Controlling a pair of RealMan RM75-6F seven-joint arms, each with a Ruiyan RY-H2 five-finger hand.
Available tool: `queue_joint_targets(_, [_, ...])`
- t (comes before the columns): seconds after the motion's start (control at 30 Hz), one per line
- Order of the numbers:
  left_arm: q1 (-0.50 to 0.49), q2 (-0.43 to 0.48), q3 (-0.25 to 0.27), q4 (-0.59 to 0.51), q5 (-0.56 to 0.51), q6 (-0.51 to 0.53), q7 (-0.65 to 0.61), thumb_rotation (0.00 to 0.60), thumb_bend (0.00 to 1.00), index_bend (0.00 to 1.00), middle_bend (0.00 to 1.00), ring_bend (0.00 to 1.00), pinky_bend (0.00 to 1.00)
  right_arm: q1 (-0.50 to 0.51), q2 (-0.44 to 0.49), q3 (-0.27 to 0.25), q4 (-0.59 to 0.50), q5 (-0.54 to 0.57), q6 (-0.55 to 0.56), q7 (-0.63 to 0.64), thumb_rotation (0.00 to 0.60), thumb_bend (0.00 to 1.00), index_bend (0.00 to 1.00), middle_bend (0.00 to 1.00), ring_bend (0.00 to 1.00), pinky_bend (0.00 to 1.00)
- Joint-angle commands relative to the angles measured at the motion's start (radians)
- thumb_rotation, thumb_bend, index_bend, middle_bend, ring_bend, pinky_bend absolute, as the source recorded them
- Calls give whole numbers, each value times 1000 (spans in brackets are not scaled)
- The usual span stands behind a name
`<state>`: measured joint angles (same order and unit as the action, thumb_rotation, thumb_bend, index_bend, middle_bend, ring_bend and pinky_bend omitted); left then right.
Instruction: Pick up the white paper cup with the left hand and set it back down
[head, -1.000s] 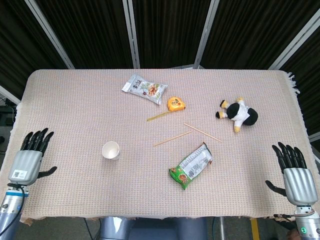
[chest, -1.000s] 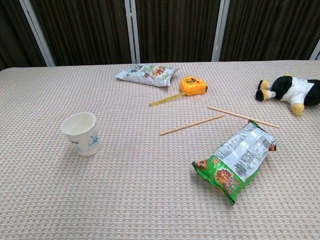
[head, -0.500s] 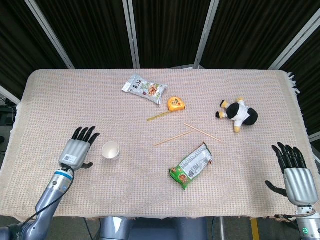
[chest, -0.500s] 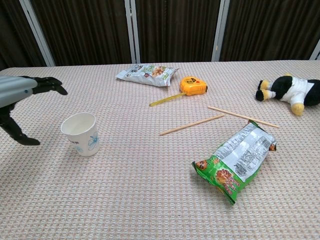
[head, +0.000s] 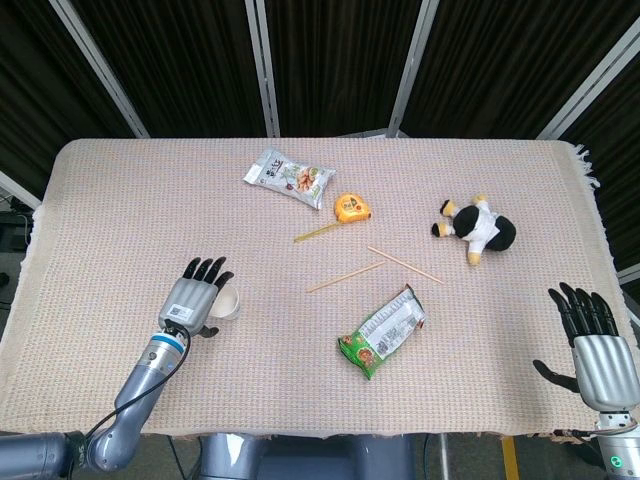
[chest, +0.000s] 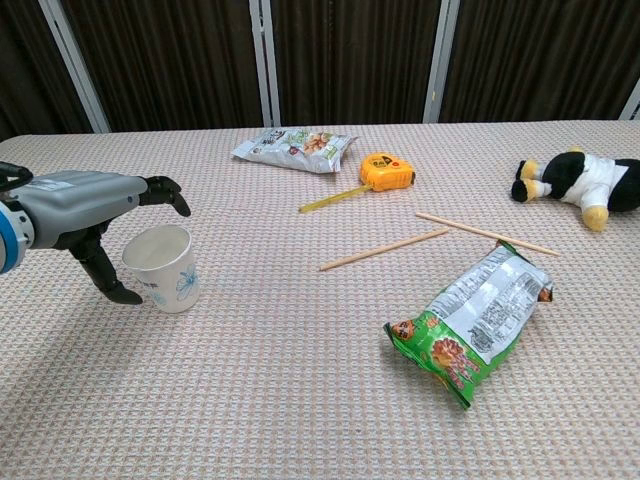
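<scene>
Standing upright, mouth up, white paper cup (chest: 162, 267), left hand (chest: 85, 208) fingers (chest: 166, 192) spread beside it

Head view: high, looking down; chest view: low, nearer; both share table (head: 120, 200).

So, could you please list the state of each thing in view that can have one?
white paper cup: upright, on the table, not lifted.
left hand: open around the cup, not visibly gripping it.
right hand: open, holding nothing.
green snack bag: lying flat.
white snack bag: lying flat.
tape measure: tape partly pulled out.
plush toy: lying down.
</scene>
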<state>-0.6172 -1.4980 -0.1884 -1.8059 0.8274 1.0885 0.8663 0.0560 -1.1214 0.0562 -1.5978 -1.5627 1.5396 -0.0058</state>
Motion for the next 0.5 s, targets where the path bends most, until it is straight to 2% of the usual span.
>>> queue_joint_targets(0.03, [-32,-21,-4,16,-43,5,14,600,64,187,0,0,0,0,2,1,1,2,-1,8,600,18,0,0,0,0])
queue_joint_targets(0.2, [-67,-58,-13,59,-89,23,11,600,191,287,0,0,0,1,5,4,4,9,-4,19,600,18,0,0,0,0])
queue_joint_targets(0.37, [-59,-56,-32,41,-98,18,-93,600,201,365,0,0,0,1,7,6,4,14,-5,25,600,18,0,0,0,0])
queue_joint_targets(0.5, [-41,-44,-55,21,-59,2,-227,600,202,379,0,0,0,0,7,4,2,10,-4,23,600,18,0,0,0,0])
